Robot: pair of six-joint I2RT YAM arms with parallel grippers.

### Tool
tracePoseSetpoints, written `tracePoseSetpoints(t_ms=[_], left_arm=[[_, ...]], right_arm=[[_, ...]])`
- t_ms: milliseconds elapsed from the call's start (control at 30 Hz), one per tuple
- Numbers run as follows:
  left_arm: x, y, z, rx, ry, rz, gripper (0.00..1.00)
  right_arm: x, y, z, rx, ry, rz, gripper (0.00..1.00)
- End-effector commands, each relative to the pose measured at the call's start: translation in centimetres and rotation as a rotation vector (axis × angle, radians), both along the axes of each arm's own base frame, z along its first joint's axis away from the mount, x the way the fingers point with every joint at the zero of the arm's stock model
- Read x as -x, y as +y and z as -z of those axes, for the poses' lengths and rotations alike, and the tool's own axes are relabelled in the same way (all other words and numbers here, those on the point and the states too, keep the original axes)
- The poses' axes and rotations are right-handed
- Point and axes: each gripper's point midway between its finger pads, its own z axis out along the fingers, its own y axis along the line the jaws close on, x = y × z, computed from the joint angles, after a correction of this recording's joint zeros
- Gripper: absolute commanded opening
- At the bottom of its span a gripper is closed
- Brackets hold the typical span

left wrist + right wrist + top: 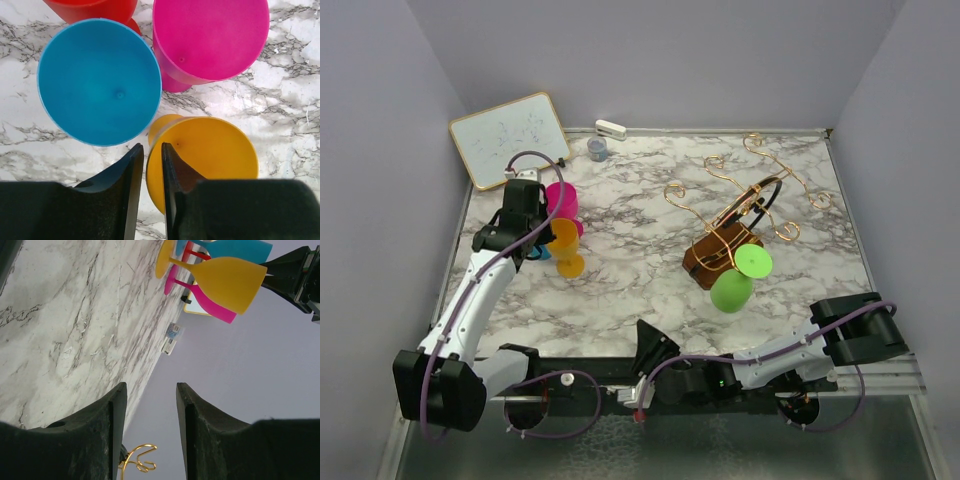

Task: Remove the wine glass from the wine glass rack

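Wine glass [736, 284] on rack [740, 212], forward-right of my right gripper [150, 390].
Right jaws part open, empty; bowl points toward me. Left gripper [151, 148], slightly open, straddles orange glass [210, 155] rim.

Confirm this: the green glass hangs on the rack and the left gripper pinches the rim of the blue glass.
Not quite: the left gripper straddles the orange glass rim, not the blue glass, per the left wrist view. The green glass does hang on the rack.
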Motion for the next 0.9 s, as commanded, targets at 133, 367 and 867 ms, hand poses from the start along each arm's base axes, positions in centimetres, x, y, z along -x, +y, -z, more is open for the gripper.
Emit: tracePoseSetpoints(t_ms=[133, 367, 867], left_arm=[[0.3, -0.7, -3.7, 0.05, -0.078, 0.02, 0.26], [3.2, -0.3, -10.6, 0.129, -0.309, 0.0, 0.26], [11.8, 6.4, -12.0, 0.208, -0.8, -0.324, 0.23]], right_arm=[[0.3, 1.0, -2.5, -0.104, 0.026, 0.02, 0.44], [0.6, 2.4, -4.2, -0.174, 0.068, 0.04, 0.44], [-14.0, 4.9, -28.7, -0.857, 0.186, 0.437, 0.44]])
